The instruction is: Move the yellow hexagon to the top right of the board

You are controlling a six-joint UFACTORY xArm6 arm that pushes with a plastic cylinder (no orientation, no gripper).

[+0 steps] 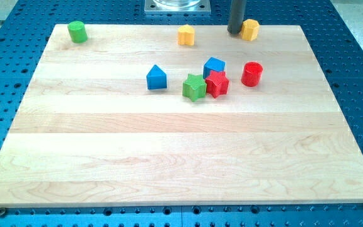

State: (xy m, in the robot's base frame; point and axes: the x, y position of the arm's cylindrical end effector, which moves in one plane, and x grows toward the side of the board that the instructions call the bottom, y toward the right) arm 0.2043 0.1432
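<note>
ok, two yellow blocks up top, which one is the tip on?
The right-hand yellow hexagon at the board's top edge: my tip sits against its left side. The other yellow block lies apart, further to the view's left.

I see a green cylinder [77,31] at the wood board's [169,164] top-left corner. Yellow block [186,35] at top edge, mid; shape unclear. Blue triangular block [156,78] sits alone, left of the cluster. In the cluster, green star [194,87] touches red star [217,83], w/ a blue block [214,65] right behind them. Red cylinder [252,74] is just right, apart. Blue perforated table [358,75] lies under the board. Metal plate [176,6] at view's top.
</note>
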